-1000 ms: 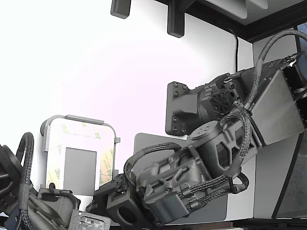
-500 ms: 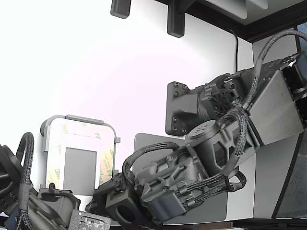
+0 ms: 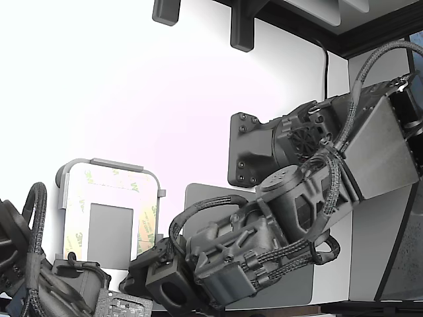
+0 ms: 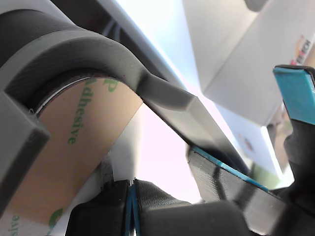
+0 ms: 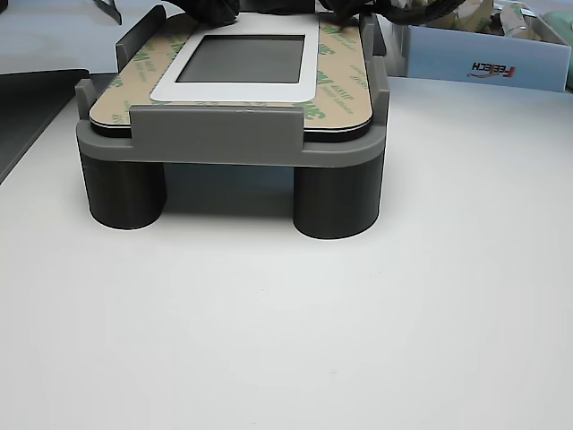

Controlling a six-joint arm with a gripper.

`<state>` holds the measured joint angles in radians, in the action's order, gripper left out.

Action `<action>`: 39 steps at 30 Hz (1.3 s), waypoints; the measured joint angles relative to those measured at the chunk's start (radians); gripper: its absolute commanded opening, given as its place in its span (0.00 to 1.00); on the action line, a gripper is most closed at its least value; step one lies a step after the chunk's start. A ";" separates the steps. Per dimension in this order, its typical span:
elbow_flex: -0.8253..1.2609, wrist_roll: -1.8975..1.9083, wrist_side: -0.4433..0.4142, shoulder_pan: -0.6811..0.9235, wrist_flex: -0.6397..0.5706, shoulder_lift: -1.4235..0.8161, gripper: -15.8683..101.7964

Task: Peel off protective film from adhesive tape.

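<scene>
Peeling barely begun, if begun at all. Adhesive tape (image 5: 336,76) laid as a flat border around a small grey rectangle (image 5: 242,58), seated on a grey fixture (image 5: 233,139) raised on dark round legs (image 5: 336,202) over a white table (image 5: 286,340). Protective film (image 3: 147,221) present on every border strip visible in the exterior and other views, pale yellow-tan with green logos, lying flat; no lifted corner or curled end apparent, though the far edge of the border sits hidden behind dark gripper parts at 12 o'clock in the other view. Fixture at roughly 8 o'clock in the exterior view, with the large dark arm (image 3: 264,251) reaching in from 3 o'clock and the wrist low at 6 o'clock, just beside the fixture's near corner. Gripper (image 4: 206,162) pressed close against the fixture rim in the wrist view, blue-padded finger (image 4: 295,93) at 3 o'clock, a second blue-edged finger running toward 5 o'clock; liner surface with green lettering visible under the curved rim at 8 o'clock. Jaw state: impossible to tell, contact with the liner not visible from any view. Remaining, by judgement: catching an edge of the liner and drawing all strips off. Pale-blue box (image 5: 483,54) with pale scraps at 1 o'clock in the other view.
</scene>
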<state>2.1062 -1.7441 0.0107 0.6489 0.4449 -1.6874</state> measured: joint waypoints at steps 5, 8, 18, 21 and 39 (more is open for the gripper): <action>-0.005 0.006 0.000 0.000 0.014 -0.005 0.04; -0.005 0.008 0.000 0.000 0.017 -0.006 0.04; -0.005 0.011 0.000 0.003 0.025 -0.012 0.04; -0.005 0.011 -0.002 0.005 0.029 -0.012 0.04; -0.025 0.008 -0.002 0.005 0.044 -0.014 0.04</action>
<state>2.0816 -1.7365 0.0092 0.6535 0.4893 -1.7012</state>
